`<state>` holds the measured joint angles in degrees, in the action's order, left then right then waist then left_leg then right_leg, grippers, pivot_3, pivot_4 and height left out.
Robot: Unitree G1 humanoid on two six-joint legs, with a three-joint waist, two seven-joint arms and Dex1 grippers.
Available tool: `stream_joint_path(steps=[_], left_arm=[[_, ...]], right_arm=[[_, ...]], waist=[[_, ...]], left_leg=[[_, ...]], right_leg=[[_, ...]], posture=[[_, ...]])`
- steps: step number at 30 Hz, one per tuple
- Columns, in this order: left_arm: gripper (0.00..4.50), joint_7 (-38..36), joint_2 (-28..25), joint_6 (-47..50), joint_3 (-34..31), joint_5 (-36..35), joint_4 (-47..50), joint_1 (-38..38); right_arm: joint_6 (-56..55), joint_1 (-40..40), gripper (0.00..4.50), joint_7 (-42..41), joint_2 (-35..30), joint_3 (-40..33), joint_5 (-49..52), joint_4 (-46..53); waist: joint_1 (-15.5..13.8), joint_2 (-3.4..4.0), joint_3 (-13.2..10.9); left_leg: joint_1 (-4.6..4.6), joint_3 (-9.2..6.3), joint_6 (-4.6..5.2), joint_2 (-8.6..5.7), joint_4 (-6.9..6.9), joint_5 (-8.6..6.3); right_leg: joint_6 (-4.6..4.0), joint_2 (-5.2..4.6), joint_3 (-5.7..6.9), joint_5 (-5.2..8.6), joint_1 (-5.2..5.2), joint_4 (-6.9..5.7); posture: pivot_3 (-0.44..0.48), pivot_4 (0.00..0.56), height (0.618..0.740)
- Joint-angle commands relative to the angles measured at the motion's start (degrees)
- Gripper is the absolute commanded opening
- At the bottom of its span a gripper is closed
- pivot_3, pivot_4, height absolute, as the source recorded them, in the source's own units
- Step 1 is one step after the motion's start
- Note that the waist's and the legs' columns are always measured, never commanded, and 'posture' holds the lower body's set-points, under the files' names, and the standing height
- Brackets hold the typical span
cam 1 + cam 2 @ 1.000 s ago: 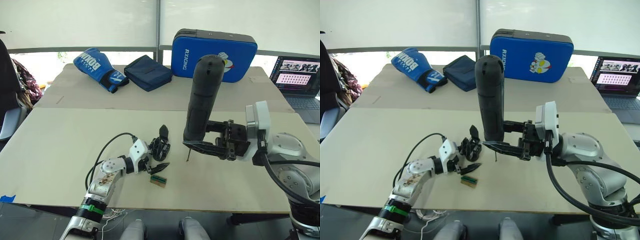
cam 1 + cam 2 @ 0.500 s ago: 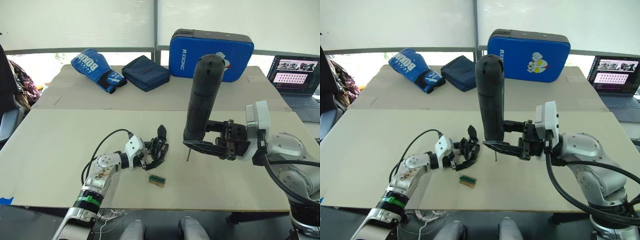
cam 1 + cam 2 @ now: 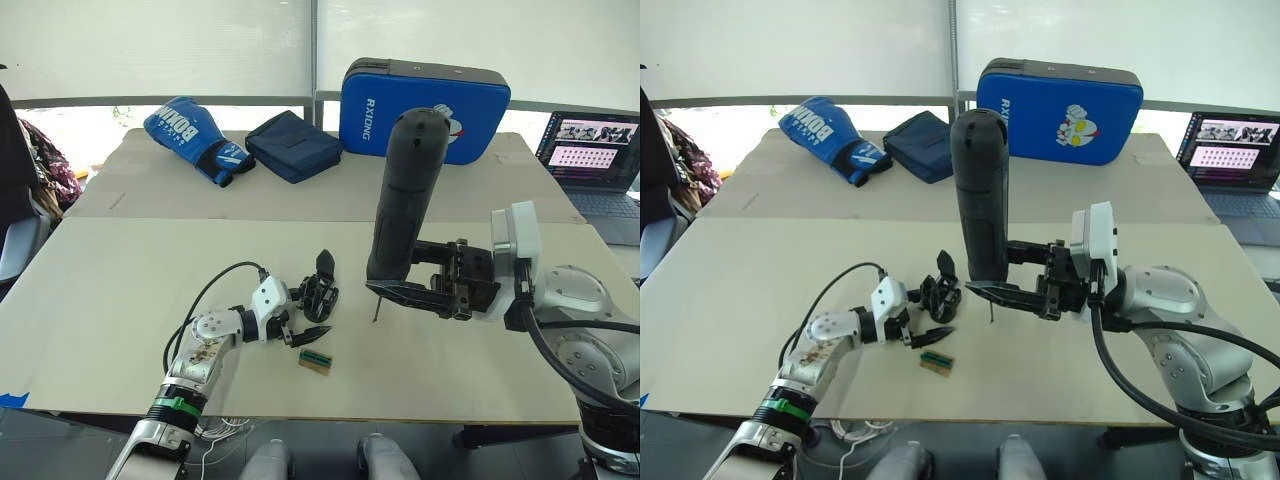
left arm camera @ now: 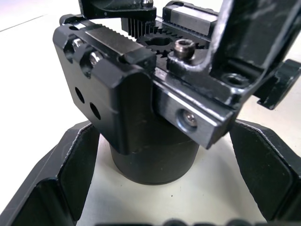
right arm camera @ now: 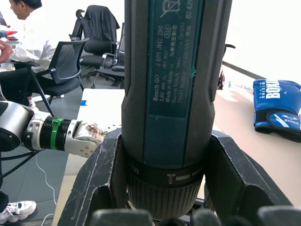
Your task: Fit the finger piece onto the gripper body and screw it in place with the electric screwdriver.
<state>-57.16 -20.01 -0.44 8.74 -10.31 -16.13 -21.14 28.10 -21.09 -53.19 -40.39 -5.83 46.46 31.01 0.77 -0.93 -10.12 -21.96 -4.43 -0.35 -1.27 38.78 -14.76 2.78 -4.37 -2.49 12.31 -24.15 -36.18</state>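
The gripper body (image 3: 318, 298), a chunky black block with silvery screws, stands on the table (image 3: 120, 290). The finger piece (image 3: 325, 264) rises upright from its far side. My left gripper (image 3: 306, 318) is open, its fingers (image 4: 56, 179) flanking the body's round base (image 4: 155, 162) with gaps on both sides. My right gripper (image 3: 420, 290) is shut on the electric screwdriver (image 3: 405, 195), held upright to the right of the body. Its thin bit (image 3: 376, 310) points down, well above the table.
A small green-topped brown block (image 3: 316, 362) lies in front of the left gripper. At the back are a blue boxing glove (image 3: 195, 135), a dark blue pouch (image 3: 295, 145) and a blue padded case (image 3: 425, 95). A laptop (image 3: 590, 150) sits far right.
The left gripper has barely moved. The right gripper and screwdriver have held still.
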Motion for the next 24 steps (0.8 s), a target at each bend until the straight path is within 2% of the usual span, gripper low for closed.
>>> stream_joint_path(steps=[1,5,6,7,10,15,24], left_arm=[[4.47,0.6,0.2,0.3,1.0,0.9,-1.0,1.2],[4.47,0.7,0.1,0.2,1.0,0.8,-1.6,0.8],[3.95,0.6,0.1,0.2,1.1,0.8,-1.8,0.7],[3.65,0.4,0.1,0.3,1.2,0.8,-2.0,0.6],[2.34,-0.3,0.2,0.6,1.8,0.8,-1.9,0.5],[2.28,-0.4,0.2,0.5,2.0,0.7,-1.5,0.7],[2.28,-0.1,0.4,0.8,2.2,0.7,-1.5,0.2]], right_arm=[[-0.7,-1.4,1.92,0.3,0.2,-2.1,2.0,1.9],[-0.7,-1.6,1.92,0.3,0.3,-1.9,1.9,1.8],[-0.7,-1.7,1.92,0.3,0.3,-1.9,1.9,1.8],[-0.7,-1.7,1.92,0.3,0.3,-1.9,1.9,1.7],[-0.6,-2.0,1.92,0.1,0.2,-1.9,1.9,1.6],[0.8,-4.9,1.92,0.3,-0.2,-2.5,3.8,0.9],[8.2,-20.8,1.92,6.2,2.9,-1.1,10.8,-4.3]], waist=[[0.0,0.00,0.0],[0.0,0.00,0.0],[0.0,0.00,0.0],[0.0,0.00,0.0],[0.0,0.00,0.0],[0.0,0.00,0.0],[-0.1,0.01,0.0]], left_leg=[[0.00,0.00,0.00,0.00,0.00,0.00],[0.02,0.00,0.00,0.00,0.00,0.00],[0.02,0.00,0.00,0.00,0.00,0.00],[0.02,0.00,0.00,0.00,0.01,0.00],[0.02,0.00,0.00,0.00,0.01,0.00],[0.01,0.00,0.00,-0.01,0.01,0.00],[0.00,0.00,0.00,-0.01,0.01,0.00]], right_leg=[[0.00,0.00,0.00,0.00,0.00,0.00],[0.00,0.00,0.00,0.00,0.01,-0.01],[0.00,0.00,0.00,0.00,0.02,-0.01],[0.00,0.00,0.00,0.00,0.01,-0.01],[0.00,0.00,0.00,0.00,0.02,-0.01],[0.00,0.00,0.00,0.00,0.01,-0.01],[-0.01,-0.02,0.00,-0.01,-0.01,-0.01]], posture=[[0.000,0.150,0.740],[0.000,0.150,0.740],[0.000,0.150,0.740],[0.000,0.150,0.740],[0.000,0.150,0.740],[0.000,0.150,0.740],[0.000,0.150,0.740]])
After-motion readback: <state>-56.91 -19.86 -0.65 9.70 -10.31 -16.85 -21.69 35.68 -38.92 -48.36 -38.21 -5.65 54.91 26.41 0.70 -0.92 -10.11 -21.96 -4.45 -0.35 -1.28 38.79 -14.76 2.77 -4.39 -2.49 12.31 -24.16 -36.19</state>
